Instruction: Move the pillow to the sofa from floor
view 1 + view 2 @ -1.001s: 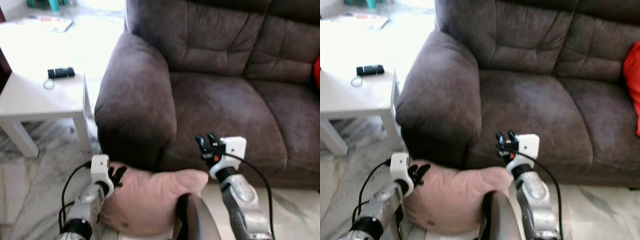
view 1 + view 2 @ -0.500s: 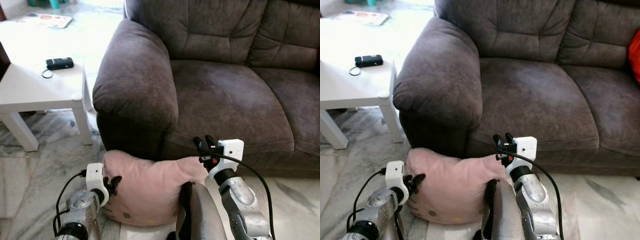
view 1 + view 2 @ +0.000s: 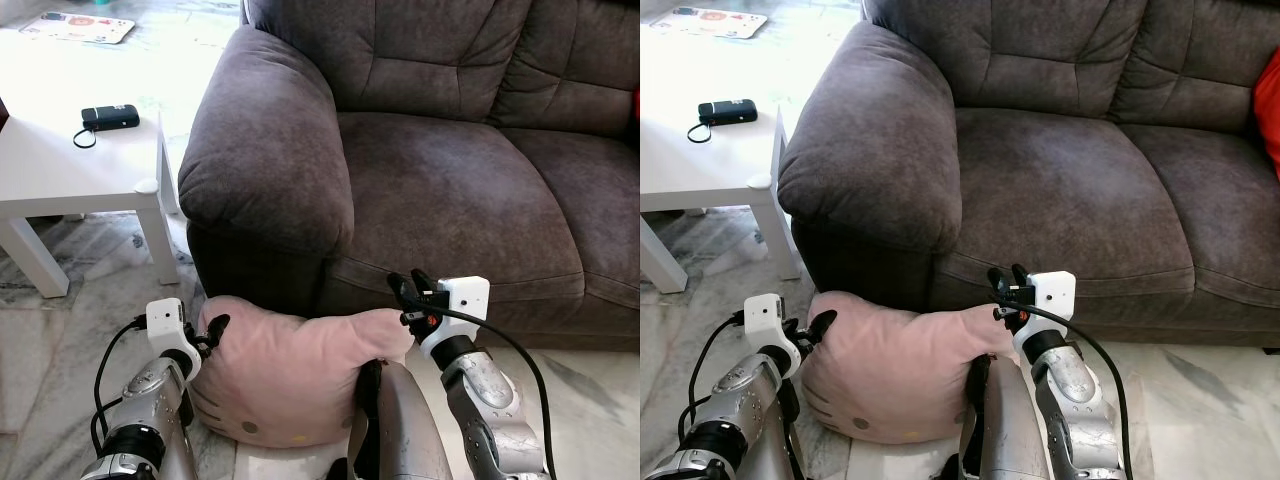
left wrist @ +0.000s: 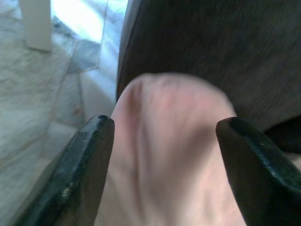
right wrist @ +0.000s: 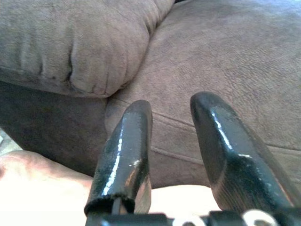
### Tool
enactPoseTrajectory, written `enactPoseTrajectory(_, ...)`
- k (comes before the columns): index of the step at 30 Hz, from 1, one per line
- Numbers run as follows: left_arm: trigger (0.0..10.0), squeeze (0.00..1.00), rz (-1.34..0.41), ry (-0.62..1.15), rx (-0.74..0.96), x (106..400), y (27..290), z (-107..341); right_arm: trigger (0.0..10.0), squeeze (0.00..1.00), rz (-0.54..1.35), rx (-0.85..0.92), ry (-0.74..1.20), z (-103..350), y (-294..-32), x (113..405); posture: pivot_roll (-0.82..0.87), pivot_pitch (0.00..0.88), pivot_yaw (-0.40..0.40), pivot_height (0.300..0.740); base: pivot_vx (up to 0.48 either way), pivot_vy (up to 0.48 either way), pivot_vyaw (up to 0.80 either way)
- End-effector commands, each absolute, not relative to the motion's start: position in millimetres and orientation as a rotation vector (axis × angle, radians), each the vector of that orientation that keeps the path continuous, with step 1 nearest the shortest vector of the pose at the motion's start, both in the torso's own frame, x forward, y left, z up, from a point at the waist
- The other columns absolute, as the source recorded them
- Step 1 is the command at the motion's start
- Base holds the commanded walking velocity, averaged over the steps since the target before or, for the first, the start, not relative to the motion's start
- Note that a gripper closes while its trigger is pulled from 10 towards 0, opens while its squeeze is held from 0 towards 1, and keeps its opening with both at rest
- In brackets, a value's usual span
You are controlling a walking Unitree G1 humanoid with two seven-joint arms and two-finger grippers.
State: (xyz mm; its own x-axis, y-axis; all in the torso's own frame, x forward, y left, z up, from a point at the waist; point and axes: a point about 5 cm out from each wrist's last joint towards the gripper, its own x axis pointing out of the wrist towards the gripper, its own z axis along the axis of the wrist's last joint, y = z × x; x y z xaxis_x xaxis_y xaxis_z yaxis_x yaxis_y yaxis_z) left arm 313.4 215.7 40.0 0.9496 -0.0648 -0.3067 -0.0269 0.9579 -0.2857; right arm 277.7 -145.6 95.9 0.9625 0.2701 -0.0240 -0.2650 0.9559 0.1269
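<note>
The pink pillow (image 3: 295, 375) lies on the marble floor (image 3: 60, 340) at lower centre, against the brown sofa (image 3: 450, 190). The left end effector (image 4: 162, 146), fingers apart, straddles its left end; the right end effector (image 3: 412, 288), fingers slightly apart, hovers above its right corner.

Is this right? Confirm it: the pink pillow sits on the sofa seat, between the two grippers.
Not quite. The pink pillow is on the floor against the sofa front, below the seat, as the left eye view shows. It does lie between the left gripper and right gripper.
</note>
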Motion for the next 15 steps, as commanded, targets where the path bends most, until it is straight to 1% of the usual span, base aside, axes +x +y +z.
enactPoseTrajectory(1, 10.0, 1.0, -0.05, 0.311, -0.342, 316.6, 210.7, 41.5, 10.0, 0.0, 0.261, 0.109, 0.043, 98.4, -153.1, 273.7, -0.06, 0.105, -0.21, 0.427, 0.0, 0.0, 0.0)
enactPoseTrajectory(5, 10.0, 1.0, -0.06, 0.306, -0.352, 320.3, 209.3, 44.7, 10.0, 0.0, 0.267, 0.089, 0.061, 98.5, -159.2, 269.4, -0.06, 0.121, -0.23, 0.427, 0.0, 0.0, 0.0)
enactPoseTrajectory(9, 10.0, 1.0, -0.046, 0.316, -0.346, 322.3, 214.4, 45.7, 10.0, 0.0, 0.272, 0.083, 0.065, 99.5, -161.3, 269.0, -0.07, 0.126, -0.246, 0.427, 0.0, 0.0, 0.0)
enactPoseTrajectory(12, 10.0, 0.99, -0.009, 0.357, -0.339, 321.3, 221.5, 42.2, 10.0, 0.0, 0.278, 0.078, 0.065, 102.9, -162.1, 269.9, -0.07, 0.132, -0.257, 0.427, 0.0, 0.0, 0.0)
enactPoseTrajectory(13, 10.0, 0.0, 0.026, 0.372, -0.317, 319.9, 226.8, 40.4, 10.0, 0.0, 0.286, 0.073, 0.067, 103.9, -162.2, 269.4, -0.08, 0.137, -0.263, 0.427, 0.0, 0.0, 0.0)
enactPoseTrajectory(15, 10.0, 0.0, 0.055, 0.381, -0.31, 318.9, 230.8, 39.4, 10.0, 0.0, 0.29, 0.07, 0.069, 104.7, -162.5, 268.8, -0.08, 0.142, -0.265, 0.427, 0.0, 0.0, 0.0)
